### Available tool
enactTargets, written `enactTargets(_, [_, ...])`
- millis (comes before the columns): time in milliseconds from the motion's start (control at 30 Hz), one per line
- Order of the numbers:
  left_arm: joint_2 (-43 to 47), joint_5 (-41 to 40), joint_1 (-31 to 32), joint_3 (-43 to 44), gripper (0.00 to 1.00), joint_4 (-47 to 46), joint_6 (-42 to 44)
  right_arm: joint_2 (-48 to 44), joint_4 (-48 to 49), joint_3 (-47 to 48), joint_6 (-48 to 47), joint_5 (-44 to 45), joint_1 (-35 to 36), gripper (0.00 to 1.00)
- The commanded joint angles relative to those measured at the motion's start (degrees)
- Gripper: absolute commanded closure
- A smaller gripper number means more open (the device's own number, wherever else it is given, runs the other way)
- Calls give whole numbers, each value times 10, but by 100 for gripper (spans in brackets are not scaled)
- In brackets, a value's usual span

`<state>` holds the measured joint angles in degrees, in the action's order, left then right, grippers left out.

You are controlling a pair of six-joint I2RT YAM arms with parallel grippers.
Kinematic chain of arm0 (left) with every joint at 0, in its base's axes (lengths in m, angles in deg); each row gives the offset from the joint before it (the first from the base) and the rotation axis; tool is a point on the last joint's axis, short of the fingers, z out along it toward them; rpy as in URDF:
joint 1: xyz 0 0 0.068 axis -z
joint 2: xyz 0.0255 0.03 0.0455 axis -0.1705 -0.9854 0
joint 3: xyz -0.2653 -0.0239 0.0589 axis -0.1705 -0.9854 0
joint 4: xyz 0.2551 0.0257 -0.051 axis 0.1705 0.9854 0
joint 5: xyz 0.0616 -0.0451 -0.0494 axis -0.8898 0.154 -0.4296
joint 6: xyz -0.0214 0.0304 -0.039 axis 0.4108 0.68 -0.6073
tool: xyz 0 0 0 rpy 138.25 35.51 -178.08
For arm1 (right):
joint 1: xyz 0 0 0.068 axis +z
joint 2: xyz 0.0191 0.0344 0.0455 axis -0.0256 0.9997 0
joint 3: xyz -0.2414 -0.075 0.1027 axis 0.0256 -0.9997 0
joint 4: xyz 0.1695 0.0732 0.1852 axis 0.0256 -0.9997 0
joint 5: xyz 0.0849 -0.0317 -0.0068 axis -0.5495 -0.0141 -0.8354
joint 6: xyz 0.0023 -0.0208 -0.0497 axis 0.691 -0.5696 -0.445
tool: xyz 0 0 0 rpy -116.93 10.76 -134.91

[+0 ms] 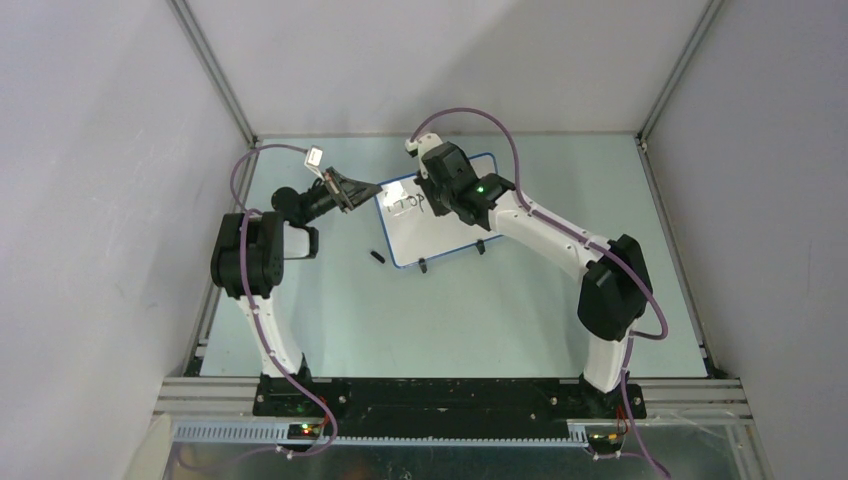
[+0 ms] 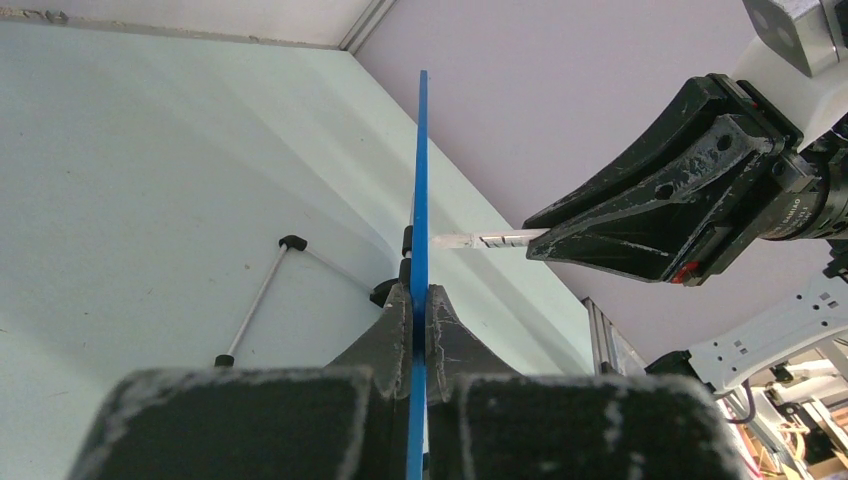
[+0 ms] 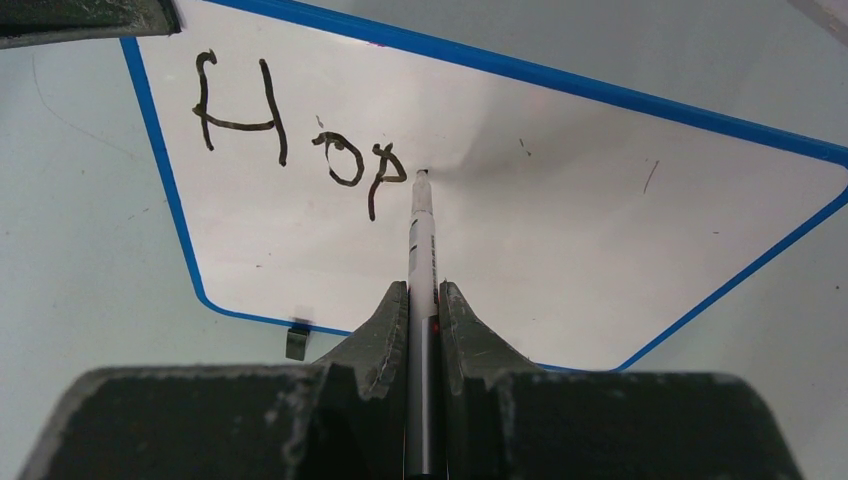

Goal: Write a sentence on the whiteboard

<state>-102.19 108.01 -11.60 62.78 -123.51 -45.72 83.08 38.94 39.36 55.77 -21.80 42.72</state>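
The whiteboard, blue-framed, lies toward the far middle of the table, tilted so that its left corner points toward the left arm. The left gripper is closed tight on the board's blue edge at that corner, one finger on each face. The right gripper is clamped on a marker pen, whose tip touches the white surface just right of the last letter. The writing, in black strokes, reads "Hop" near the board's upper left corner. Two black clip feet sit on the near edge. A small black object lies on the table just beside the board's left edge.
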Motion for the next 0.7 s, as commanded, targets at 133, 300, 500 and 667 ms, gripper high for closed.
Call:
enactTargets(133, [1, 16, 2, 11, 100, -31, -1, 5, -3, 23, 5, 13, -4, 100])
enactTargets(300, [1, 16, 2, 11, 100, -31, -1, 1, -5, 18, 6, 18, -10, 100])
enactTargets(500, [2, 16, 2, 10, 100, -31, -2, -3, -5, 16, 8, 22, -15, 100])
enactTargets(667, [1, 16, 2, 10, 100, -31, -1, -4, -4, 21, 8, 22, -18, 100])
